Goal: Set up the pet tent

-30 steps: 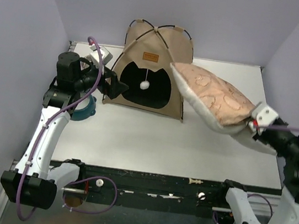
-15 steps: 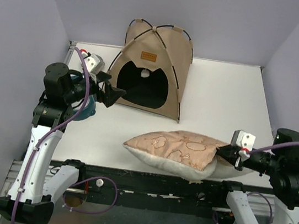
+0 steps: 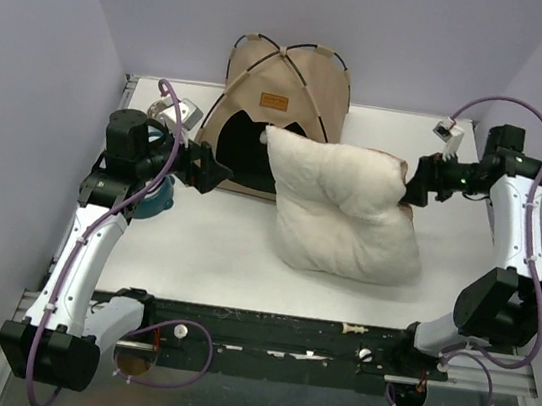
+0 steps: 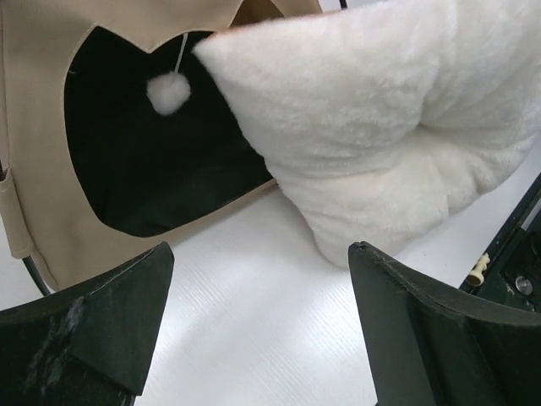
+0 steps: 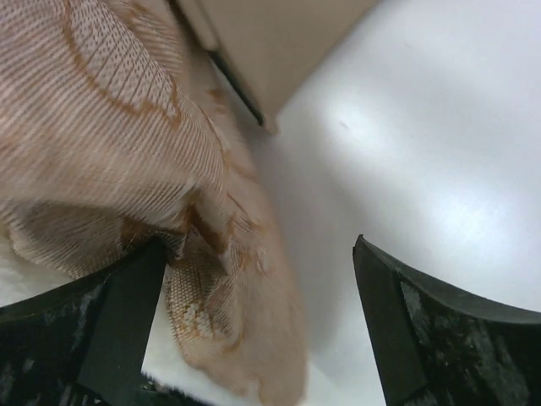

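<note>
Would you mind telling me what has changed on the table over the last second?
The right hand carried the cushion from the near edge back to the pet tent, flipping it white side up at the opening; its jaws now stand open. The tent and the open left hand barely moved.

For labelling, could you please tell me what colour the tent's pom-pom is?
White pom-pom; best in the left wrist view.

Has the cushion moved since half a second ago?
Yes. The cushion has gone from the near edge of the table back toward the pet tent, flipped white side up, with one corner now at the tent's doorway.
</note>
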Available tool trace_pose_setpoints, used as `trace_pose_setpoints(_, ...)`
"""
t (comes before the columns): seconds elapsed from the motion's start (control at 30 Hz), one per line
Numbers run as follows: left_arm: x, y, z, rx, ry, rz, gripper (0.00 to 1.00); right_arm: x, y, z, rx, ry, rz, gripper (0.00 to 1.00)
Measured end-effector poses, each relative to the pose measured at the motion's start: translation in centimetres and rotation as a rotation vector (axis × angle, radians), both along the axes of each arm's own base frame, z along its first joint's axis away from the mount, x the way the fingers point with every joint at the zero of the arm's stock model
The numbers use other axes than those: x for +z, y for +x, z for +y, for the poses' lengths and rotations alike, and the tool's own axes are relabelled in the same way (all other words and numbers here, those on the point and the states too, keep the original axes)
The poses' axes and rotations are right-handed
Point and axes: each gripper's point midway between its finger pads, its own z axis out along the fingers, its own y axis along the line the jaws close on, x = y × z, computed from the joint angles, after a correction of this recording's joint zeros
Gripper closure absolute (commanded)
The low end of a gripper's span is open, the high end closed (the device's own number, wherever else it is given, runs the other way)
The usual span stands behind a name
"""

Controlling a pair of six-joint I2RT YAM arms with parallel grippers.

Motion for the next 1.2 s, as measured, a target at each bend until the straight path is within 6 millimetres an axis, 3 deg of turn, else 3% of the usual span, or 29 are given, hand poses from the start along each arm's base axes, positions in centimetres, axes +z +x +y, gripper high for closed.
trace_pose_setpoints(0.13, -1.8, -0.3, -0.2, -0.009, 0.007, 0.043, 0.01, -1.6, 0.4, -6.1, -0.124, -0.087, -0.013, 0.0)
trace_pose_setpoints(0.27, -5.1, -2.1, -1.4, -0.037, -0.023, 0.127, 0.01, -3.4, -0.4, -10.5, -0.228, -0.09, 0.066, 0.0)
trace_pose_setpoints(0.37, -8.1, -4.3, -3.3, -0.083, -0.06, 0.225, 0.01, -5.0, -0.5, -13.2, -0.291, -0.019, 0.14, 0.0)
trace_pose_setpoints(0.47, -10.2, -5.9, -4.8, -0.126, -0.074, 0.293, 0.01, -7.2, -2.3, -14.7, -0.351, 0.03, 0.208, 0.0)
trace_pose_setpoints(0.53, -11.2, -6.8, -5.8, -0.152, -0.088, 0.329, 0.01, -8.3, -4.7, -13.7, -0.367, 0.059, 0.253, 0.0)
trace_pose_setpoints(0.6, -11.7, -7.2, -6.6, -0.167, -0.101, 0.352, 0.01, -8.9, -7.6, -11.1, -0.358, 0.095, 0.297, 0.0)
trace_pose_setpoints(0.67, -12.0, -7.3, -7.7, -0.183, -0.12, 0.368, 0.01, -9.1, -9.2, -9.5, -0.349, 0.115, 0.321, 0.0)
trace_pose_setpoints(0.97, -15.6, -8.2, -13.0, -0.26, -0.162, 0.431, 0.02, -10.9, -8.7, -6.4, -0.225, 0.164, 0.374, 0.02)
trace_pose_setpoints(1.07, -16.4, -7.5, -14.2, -0.253, -0.165, 0.435, 0.07, -11.3, -9.0, -4.3, -0.146, 0.151, 0.384, 0.08)
trace_pose_setpoints(1.2, -17.3, -6.2, -15.5, -0.226, -0.157, 0.429, 0.05, -11.4, -8.8, -3.6, -0.122, 0.143, 0.383, 0.03)
